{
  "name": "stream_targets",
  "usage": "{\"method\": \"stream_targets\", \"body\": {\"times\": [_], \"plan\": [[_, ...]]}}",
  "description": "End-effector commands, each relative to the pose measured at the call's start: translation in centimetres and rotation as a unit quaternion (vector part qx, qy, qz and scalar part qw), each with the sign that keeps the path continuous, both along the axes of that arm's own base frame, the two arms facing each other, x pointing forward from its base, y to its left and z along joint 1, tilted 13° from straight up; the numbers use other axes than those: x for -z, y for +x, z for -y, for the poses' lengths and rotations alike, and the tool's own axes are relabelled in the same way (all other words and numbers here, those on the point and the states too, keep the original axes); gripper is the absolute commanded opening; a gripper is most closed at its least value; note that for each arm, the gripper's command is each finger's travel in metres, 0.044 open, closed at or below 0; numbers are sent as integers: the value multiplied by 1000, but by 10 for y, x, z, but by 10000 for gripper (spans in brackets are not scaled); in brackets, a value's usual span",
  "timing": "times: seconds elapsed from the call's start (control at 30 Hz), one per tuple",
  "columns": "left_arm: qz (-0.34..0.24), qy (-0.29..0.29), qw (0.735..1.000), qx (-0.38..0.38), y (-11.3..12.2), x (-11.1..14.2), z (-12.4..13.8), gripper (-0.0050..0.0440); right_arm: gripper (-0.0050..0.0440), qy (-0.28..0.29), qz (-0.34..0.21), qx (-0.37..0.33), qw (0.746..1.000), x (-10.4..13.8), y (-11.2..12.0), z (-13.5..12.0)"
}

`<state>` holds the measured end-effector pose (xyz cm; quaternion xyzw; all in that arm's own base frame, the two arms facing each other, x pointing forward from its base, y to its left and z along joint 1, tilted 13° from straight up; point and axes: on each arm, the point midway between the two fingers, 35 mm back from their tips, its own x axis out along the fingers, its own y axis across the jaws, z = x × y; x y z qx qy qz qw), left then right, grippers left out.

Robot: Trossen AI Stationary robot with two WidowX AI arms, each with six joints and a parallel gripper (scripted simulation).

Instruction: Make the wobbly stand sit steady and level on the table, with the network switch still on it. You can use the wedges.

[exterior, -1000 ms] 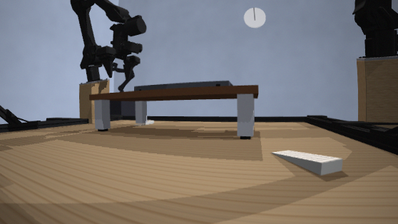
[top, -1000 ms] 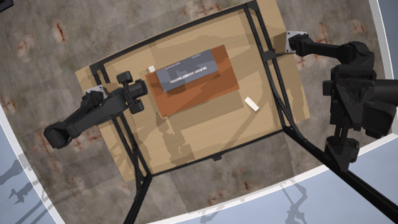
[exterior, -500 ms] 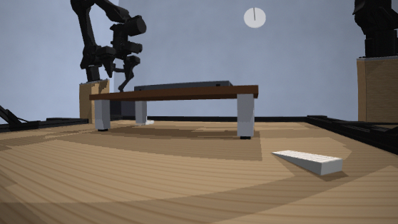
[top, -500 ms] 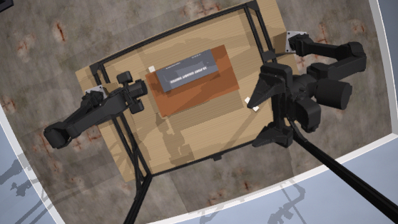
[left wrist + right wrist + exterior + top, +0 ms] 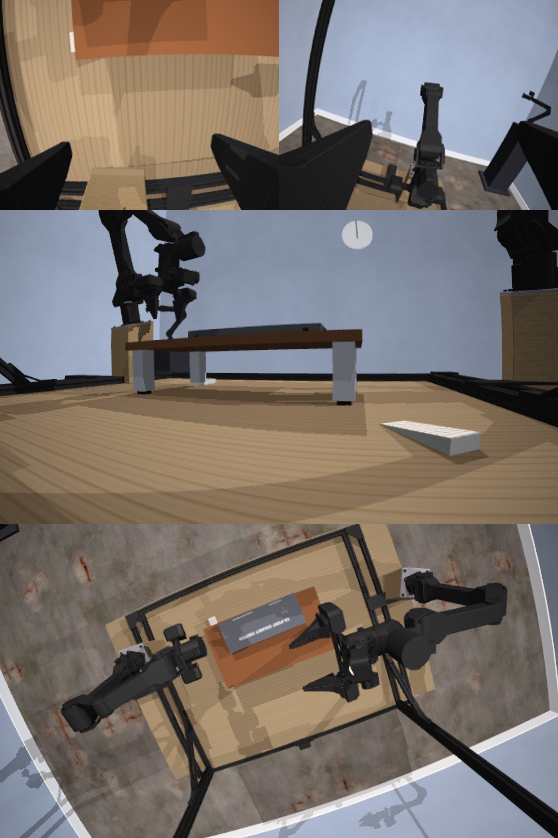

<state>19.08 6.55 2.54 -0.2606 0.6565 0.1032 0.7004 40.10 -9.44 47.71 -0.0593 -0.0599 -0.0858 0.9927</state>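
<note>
Both spread, empty. From above, left hand (image 5: 183, 653) (image 5: 162, 325) (image 5: 141, 141) hung at stand's (image 5: 245, 669) (image 5: 345, 339) (image 5: 239, 28) nine o'clock; right hand (image 5: 297, 668) (image 5: 445, 124), four, probably seeking loose wedge (image 5: 435, 436).

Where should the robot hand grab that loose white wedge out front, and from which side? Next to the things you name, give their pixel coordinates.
Best by the thick end of the wedge (image 5: 452, 441), likely from above, one finger on each long side: it lies flat, and the other end thins to almost nothing.

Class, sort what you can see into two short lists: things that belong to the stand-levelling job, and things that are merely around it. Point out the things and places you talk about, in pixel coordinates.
Part of the job:
- wobbly stand (image 5: 270, 666) (image 5: 250, 341) (image 5: 187, 28)
- network switch (image 5: 262, 622) (image 5: 260, 329)
- near wedge (image 5: 440, 433)
- far wedge (image 5: 213, 620) (image 5: 209, 381) (image 5: 72, 42)

Merely around:
- wall clock (image 5: 357, 235)
- black frame (image 5: 260, 756) (image 5: 300, 376)
</note>
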Motion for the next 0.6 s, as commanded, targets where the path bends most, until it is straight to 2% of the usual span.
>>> {"method": "stream_targets", "body": {"times": [0.0, 0.13, 0.3, 0.5, 0.57], "plan": [[0, 0, 1000, 0, 0, 0, 0, 440, 440, 9, -38, -2, 999, 26, 5, 1], [0, 0, 1000, 0, 0, 0, 0, 440, 440, 28, -121, -7, 992, 84, 10, 2], [0, 0, 1000, 0, 0, 0, 0, 440, 440, 54, -223, -15, 973, 155, 4, 0], [0, 0, 1000, 0, 0, 0, 0, 440, 440, 54, -223, -15, 973, 155, 4, 0], [0, 0, 1000, 0, 0, 0, 0, 440, 440, 64, -255, -14, 965, 177, 1, -1]]}}
